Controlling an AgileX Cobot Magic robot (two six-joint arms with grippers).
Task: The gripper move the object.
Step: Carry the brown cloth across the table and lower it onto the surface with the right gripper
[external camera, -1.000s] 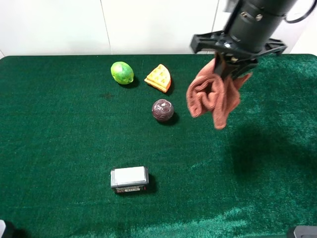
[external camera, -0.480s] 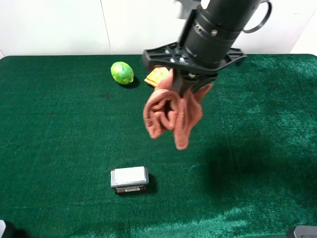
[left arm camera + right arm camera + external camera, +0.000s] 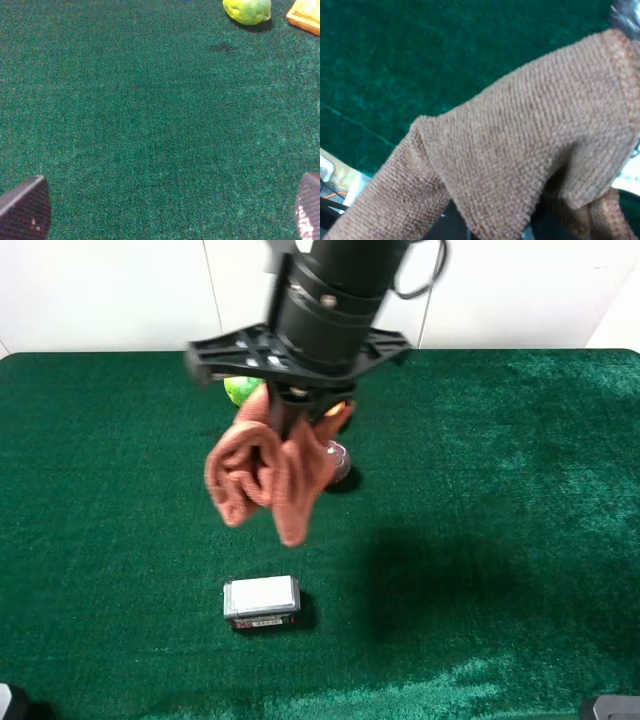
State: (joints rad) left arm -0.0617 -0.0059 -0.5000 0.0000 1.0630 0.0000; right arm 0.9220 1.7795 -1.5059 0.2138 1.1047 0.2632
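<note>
The right gripper (image 3: pixel 290 412) has its fingers clenched on the soft, folded rust-orange cloth towel (image 3: pixel 262 472). The towel hangs in the air over the green felt desk (image 3: pixel 500 490), just behind the small white-topped grey box (image 3: pixel 261 601). The left gripper (image 3: pixel 167 207) has its fingers (image 3: pixel 25 210) released and spread wide.

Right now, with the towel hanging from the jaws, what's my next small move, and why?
Probably shift it a little left: the towel hangs in the air from shut jaws, close to the ball and white box; bare felt lies leftward.
</note>
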